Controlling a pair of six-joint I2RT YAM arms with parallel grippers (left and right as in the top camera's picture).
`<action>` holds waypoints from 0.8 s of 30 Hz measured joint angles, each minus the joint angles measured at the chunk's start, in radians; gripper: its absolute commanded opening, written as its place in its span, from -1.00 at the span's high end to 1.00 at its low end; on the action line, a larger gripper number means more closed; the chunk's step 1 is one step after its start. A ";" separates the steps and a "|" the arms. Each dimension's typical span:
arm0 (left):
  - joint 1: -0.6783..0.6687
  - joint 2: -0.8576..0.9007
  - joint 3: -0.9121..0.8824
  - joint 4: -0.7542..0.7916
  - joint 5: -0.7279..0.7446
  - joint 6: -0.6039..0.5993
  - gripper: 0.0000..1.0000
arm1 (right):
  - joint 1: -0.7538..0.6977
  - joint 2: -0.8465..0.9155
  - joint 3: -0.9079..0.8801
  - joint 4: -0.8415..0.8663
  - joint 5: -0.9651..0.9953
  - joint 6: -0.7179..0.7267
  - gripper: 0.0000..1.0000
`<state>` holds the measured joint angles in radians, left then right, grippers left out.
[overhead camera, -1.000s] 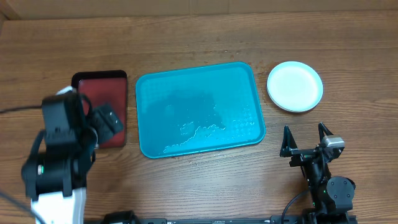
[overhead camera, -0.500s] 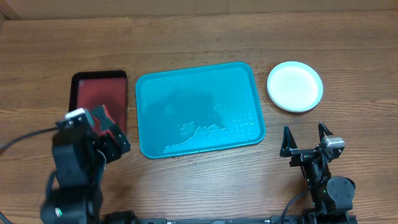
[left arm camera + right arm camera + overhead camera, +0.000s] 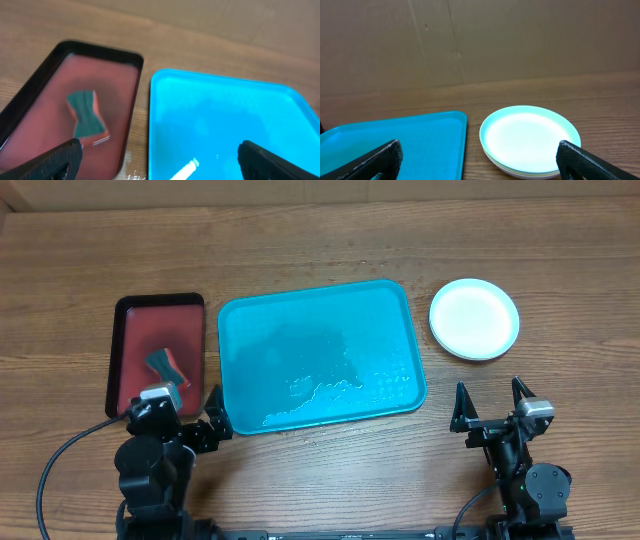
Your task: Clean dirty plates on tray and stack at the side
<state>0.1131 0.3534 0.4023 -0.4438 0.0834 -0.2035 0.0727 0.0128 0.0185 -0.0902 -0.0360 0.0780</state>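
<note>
**Plates stacked at the side, both my hands empty**

I am holding my left gripper (image 3: 159, 146) high over the gap between the two trays, fingers spread wide and grasping nothing. My right gripper (image 3: 488, 386) is hovering near the table's front edge, equally spread and equally empty, just short of the plates (image 3: 474, 318).

The plates are sitting in one neat pile on the bare wood to the right of the tray (image 3: 320, 355), close to its far right corner but not touching it. From my right wrist I am seeing more than one rim layered under the pale top plate; how many, I cannot tell. No red smears are showing on the top face. I am judging that the pile stands there because that is the side spot the job asks for, within easy reach of my right arm.

The tray itself is carrying no plates, only wet whitish streaks toward its near half. To its left, the dark red tray (image 3: 125, 350) is holding a green sponge (image 3: 87, 114), lying loose in what looks like shallow liquid. Nothing is blocking either hand; the table (image 3: 320, 240) around the pile is offering room, with a cardboard wall (image 3: 470, 40) behind.
</note>
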 measured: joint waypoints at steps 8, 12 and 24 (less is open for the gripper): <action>0.012 -0.071 -0.101 0.188 0.004 -0.003 -0.99 | 0.000 0.000 0.000 0.000 0.000 0.000 -1.00; 0.012 -0.124 -0.155 0.234 0.004 -0.015 -1.00 | 0.000 0.000 0.000 0.000 0.000 0.000 -1.00; 0.012 -0.265 -0.354 0.488 0.004 -0.128 -1.00 | 0.000 0.000 0.000 0.000 0.000 0.000 -1.00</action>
<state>0.1253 0.0887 0.0479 0.0437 0.0875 -0.3313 0.0727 0.0128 0.0185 -0.0898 -0.0360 0.0780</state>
